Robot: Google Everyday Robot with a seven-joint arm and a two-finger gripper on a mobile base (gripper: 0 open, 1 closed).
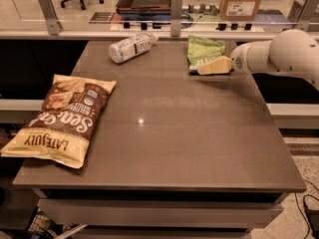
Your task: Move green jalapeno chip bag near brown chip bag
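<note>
The green jalapeno chip bag (204, 49) lies at the far right of the table, small and light green with a whitish bottom edge. My gripper (212, 66) reaches in from the right on a white arm and sits over the bag's near edge, low against it. The brown chip bag (64, 117) lies flat at the near left, with yellow ends and "LATE JULY" lettering, overhanging the table's left edge. The two bags are far apart, on opposite sides of the table.
A white plastic bottle (132, 46) lies on its side at the far left-centre of the grey table (169, 133). A rail with posts (175, 6) runs behind the far edge. A cardboard box (241, 1) stands beyond it.
</note>
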